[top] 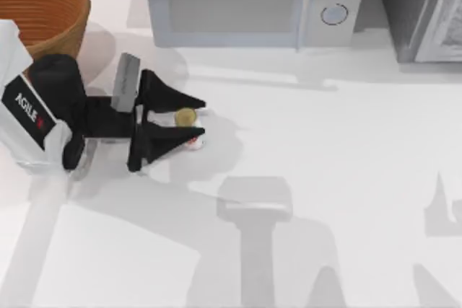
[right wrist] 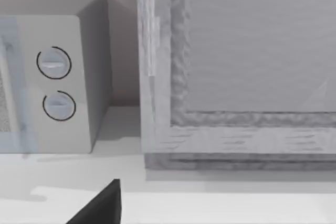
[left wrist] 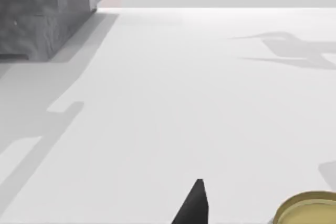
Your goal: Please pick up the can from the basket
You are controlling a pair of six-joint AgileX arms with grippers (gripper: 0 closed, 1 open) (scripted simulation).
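The can (top: 185, 117), small and white with red markings and a gold end facing up, is out on the white table, right of the orange-brown woven basket (top: 50, 6) and outside it. My left gripper (top: 203, 118) reaches rightward from beside the basket and its two black fingers close on the can from either side. In the left wrist view the can's gold end (left wrist: 308, 209) sits beside one black fingertip (left wrist: 196, 203). I cannot tell whether the can rests on the table or hangs just above it. My right gripper (right wrist: 102, 205) is parked facing the back right.
A grey-white microwave (top: 253, 1) stands along the back edge, its two dials (right wrist: 55, 85) in the right wrist view. A grey cabinet (top: 426, 9) fills the back right corner. White table stretches to the right and front of the can.
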